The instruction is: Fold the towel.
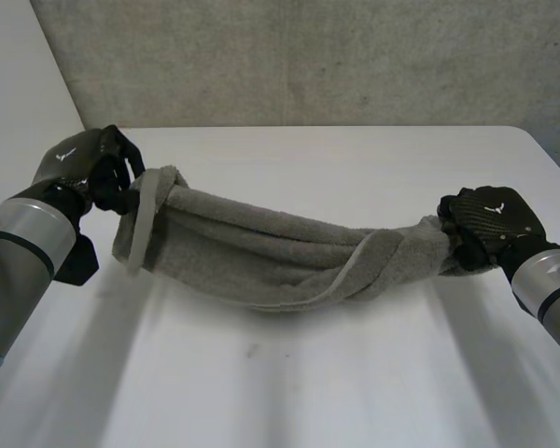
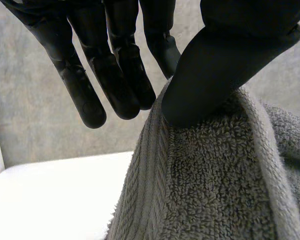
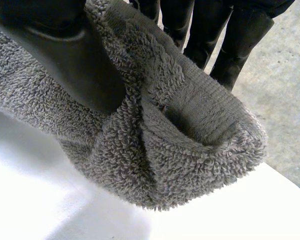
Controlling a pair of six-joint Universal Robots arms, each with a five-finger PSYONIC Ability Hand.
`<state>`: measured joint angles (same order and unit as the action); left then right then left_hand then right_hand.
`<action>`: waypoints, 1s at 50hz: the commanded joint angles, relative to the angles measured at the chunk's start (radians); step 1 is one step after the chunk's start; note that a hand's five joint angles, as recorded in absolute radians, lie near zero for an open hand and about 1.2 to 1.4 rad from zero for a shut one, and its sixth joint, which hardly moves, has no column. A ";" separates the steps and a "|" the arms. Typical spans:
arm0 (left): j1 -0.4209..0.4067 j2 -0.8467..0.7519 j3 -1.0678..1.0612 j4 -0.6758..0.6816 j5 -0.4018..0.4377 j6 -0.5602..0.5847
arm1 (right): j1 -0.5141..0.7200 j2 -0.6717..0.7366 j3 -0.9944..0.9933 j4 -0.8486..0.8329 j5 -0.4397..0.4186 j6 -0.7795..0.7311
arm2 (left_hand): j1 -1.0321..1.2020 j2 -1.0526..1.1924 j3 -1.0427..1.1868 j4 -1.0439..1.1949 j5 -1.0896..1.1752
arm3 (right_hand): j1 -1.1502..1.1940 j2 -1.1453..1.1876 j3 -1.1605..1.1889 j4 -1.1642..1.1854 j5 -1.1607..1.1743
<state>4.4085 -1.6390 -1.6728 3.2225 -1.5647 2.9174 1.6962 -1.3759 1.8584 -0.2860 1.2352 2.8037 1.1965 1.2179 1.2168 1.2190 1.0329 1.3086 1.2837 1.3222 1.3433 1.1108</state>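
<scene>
Towel (image 1: 280, 254) is bunched into a long grey rope and stretched between my two hands above the white tabletop (image 1: 308, 383), its middle sagging down toward the surface. My left hand (image 1: 82, 166) has the one end, my right hand (image 1: 490, 222) the other, well apart from each other. At my left end a loose hemmed edge hangs down beside the bundle, and nearer my right end a flat band of hem crosses over the roll.

In the left wrist view my thumb presses down on the towel (image 2: 210, 185) just beside its ribbed border. My fingers (image 2: 85, 100) reach out slightly bent and a little apart beside that border, and the nearest one seems to back the cloth against the thumb, though the fold hides the contact.

In the right wrist view the towel (image 3: 190, 150) is wadded thick in my grasp. My thumb bears on the near side, my fingers (image 3: 235, 45) stand straight behind the far side, and the cloth is pinched between them, with a folded lump bulging out below over the tabletop.

A grey wall (image 1: 308, 56) rises behind the tabletop.
</scene>
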 commanded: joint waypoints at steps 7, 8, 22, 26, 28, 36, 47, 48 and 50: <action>0.005 -0.274 0.002 0.022 -0.001 -0.015 | 0.011 0.069 -0.022 0.013 0.004 -0.055 | 0.200 0.178 0.180 0.177 0.189 | -1.134 -1.109 -1.148 -1.169 -1.111; 0.005 -0.274 0.002 0.022 -0.001 -0.015 | 0.011 0.069 -0.022 0.013 0.004 -0.055 | 0.200 0.178 0.180 0.177 0.189 | -1.134 -1.109 -1.148 -1.169 -1.111; 0.097 -0.231 0.038 0.091 0.014 0.000 | 0.011 -0.040 -0.088 0.238 0.006 -0.027 | -0.768 -0.789 -0.788 -0.790 -0.779 | -1.089 -1.064 -1.102 -1.123 -1.065; 0.104 -0.185 0.044 0.088 0.038 0.005 | 0.022 -0.040 -0.148 0.321 0.015 0.039 | -0.939 -0.960 -0.959 -0.961 -0.950 | -1.056 -1.031 -1.070 -1.091 -1.033; 0.109 -0.170 0.041 0.088 0.051 0.005 | 0.023 -0.040 -0.162 0.336 0.013 0.068 | -0.951 -0.972 -0.971 -0.973 -0.962 | -1.045 -1.020 -1.058 -1.079 -1.021; 0.137 -0.099 -0.011 0.088 0.153 0.043 | 0.104 0.012 -0.257 0.349 0.018 0.123 | -0.945 -0.966 -0.965 -0.967 -0.956 | -0.978 -0.953 -0.991 -1.012 -0.954; 0.155 -0.033 -0.188 0.059 0.409 0.339 | 0.237 0.308 -0.602 0.620 -0.002 0.036 | -0.916 -0.937 -0.936 -0.938 -0.926 | -0.736 -0.711 -0.750 -0.771 -0.713; 0.155 -0.033 -0.188 0.059 0.410 0.339 | 0.237 0.308 -0.602 0.620 -0.002 0.036 | -0.916 -0.937 -0.936 -0.938 -0.926 | -0.736 -0.711 -0.750 -0.771 -0.713; 0.158 -0.030 -0.232 0.042 0.459 0.419 | 0.253 0.372 -0.675 0.680 -0.006 -0.039 | -0.916 -0.937 -0.936 -0.938 -0.926 | -0.739 -0.714 -0.753 -0.774 -0.716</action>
<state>4.5627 -1.6847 -1.8139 3.2919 -1.2235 3.1749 1.9206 -1.1534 1.3544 0.2420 1.2434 2.8866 0.2434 0.2399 0.2375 0.2359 0.0660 0.5579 0.5499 0.5566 0.5535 0.3858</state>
